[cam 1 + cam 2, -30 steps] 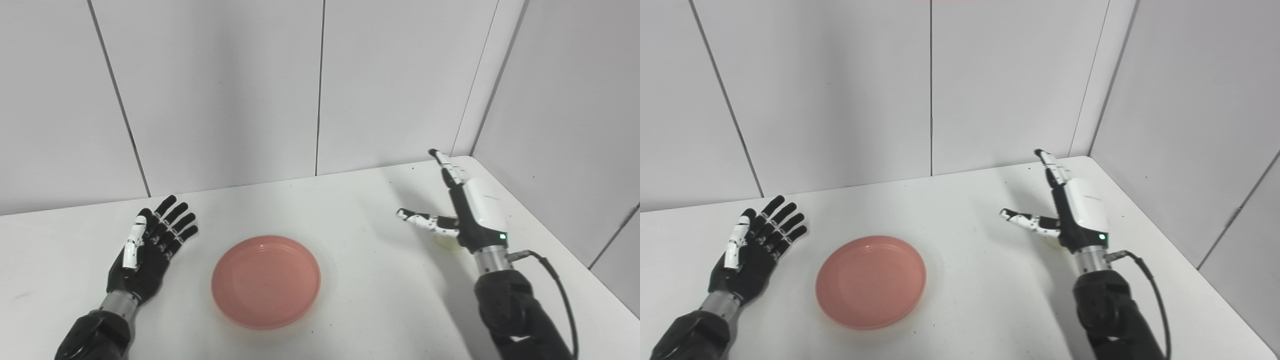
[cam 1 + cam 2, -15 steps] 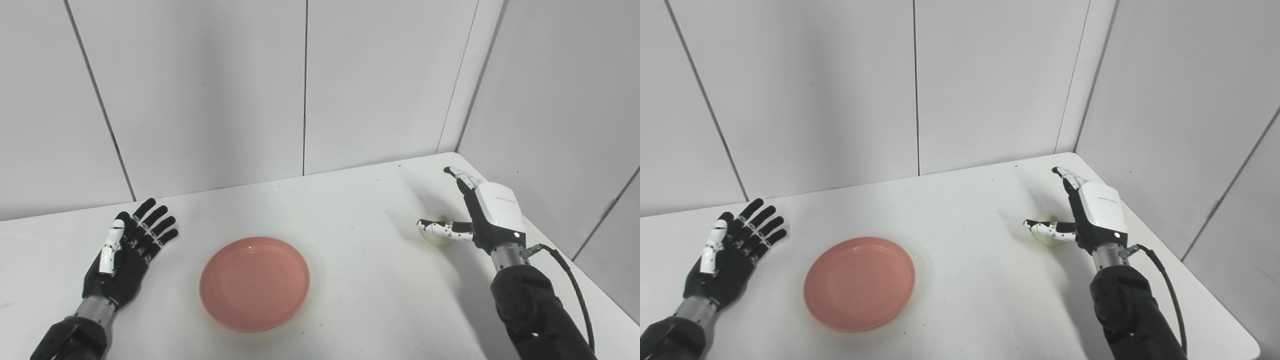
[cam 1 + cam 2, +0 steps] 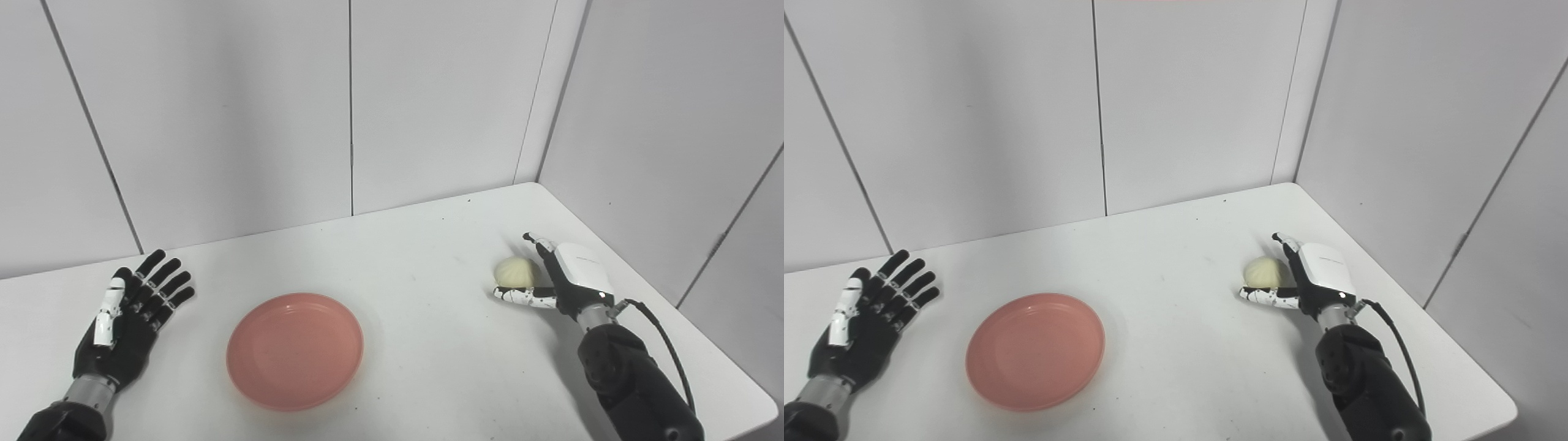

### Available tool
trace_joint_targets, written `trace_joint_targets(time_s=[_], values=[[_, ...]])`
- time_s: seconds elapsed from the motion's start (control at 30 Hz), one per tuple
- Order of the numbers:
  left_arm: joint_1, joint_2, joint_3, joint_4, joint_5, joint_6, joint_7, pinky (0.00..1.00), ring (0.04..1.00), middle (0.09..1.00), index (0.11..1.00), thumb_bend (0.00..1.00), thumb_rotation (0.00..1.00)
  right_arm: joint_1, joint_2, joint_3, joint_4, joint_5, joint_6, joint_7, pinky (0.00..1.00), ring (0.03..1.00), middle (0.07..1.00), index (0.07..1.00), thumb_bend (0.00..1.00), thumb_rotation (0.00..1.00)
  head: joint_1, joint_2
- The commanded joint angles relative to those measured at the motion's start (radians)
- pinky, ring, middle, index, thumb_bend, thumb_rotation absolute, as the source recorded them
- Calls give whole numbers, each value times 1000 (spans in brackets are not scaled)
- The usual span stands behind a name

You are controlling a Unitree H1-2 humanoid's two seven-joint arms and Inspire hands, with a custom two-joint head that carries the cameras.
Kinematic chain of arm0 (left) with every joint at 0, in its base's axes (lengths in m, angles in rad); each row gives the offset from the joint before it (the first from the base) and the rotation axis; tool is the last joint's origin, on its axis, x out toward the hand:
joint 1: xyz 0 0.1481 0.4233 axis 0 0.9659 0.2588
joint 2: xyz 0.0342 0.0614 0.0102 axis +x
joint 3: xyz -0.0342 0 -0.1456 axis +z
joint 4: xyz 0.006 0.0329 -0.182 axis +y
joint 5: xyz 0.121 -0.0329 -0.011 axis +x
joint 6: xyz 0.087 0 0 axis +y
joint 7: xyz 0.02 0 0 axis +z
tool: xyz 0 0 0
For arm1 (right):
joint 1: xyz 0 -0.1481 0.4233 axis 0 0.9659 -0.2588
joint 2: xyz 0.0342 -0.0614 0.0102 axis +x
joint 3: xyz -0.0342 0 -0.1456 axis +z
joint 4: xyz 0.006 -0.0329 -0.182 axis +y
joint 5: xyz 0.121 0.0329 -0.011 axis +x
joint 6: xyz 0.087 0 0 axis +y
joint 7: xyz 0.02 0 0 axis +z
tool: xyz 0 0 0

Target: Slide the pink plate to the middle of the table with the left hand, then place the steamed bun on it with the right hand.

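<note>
**Plate placed; bun not yet lifted**

While the pink plate (image 3: 295, 350) lies flat on the white table (image 3: 416, 257), a little left of the table's middle as seen, the slide step looks done or nearly so; that is a judgement from its position only. The plate carries nothing.

Left hand (image 3: 125, 321): well left of the plate, palm up, fingers spread, holding nothing, not touching the plate.

Right hand (image 3: 560, 285): far right of the plate, beside the steamed bun (image 3: 516, 272). The thumb reaches under or along the bun's near side and the other fingers stand behind it on the far right. The hand is cupped around the bun, not closed; I cannot tell whether any part is touching it. The bun appears to rest on the table.

Left to do: close on the bun, lift, carry it left to the plate, set it down.

Surroundings: grey wall panels (image 3: 245, 110) behind and to the right of the plate; a black cable (image 3: 667, 349) trails from the right wrist. Bare tabletop lies between bun and plate, so nothing seems to block the carry.
</note>
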Motion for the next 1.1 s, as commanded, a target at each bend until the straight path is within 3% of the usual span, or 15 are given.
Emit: trace_joint_targets(time_s=[0.0, 0.57, 0.7, 0.9, 1.07], values=[[183, 11, 13, 132, 1, 19, -20, 799, 828, 857, 850, 488, 864, -61, -41, 2, -5, 6, 19, -20, 716, 843, 883, 875, 938, 676, 1, 4], [193, 10, 9, 106, 7, 28, -22, 795, 824, 852, 849, 484, 878, -110, -40, 45, 75, 10, 38, -36, 720, 843, 882, 876, 937, 677, 2, 19], [200, 8, 7, 90, 8, 32, -17, 791, 821, 849, 846, 490, 868, -113, -35, 42, 91, 17, 38, -56, 695, 819, 857, 862, 900, 618, 3, 24], [211, 4, 3, 60, 11, 40, -11, 790, 823, 852, 849, 486, 863, -128, -37, 54, 114, 23, 58, -31, 678, 788, 832, 841, 872, 615, 6, 31], [219, 4, -3, 41, 14, 43, -13, 797, 828, 858, 853, 490, 864, -138, -35, 49, 135, 53, 36, -29, 593, 683, 735, 743, 834, 446, 6, 36]])
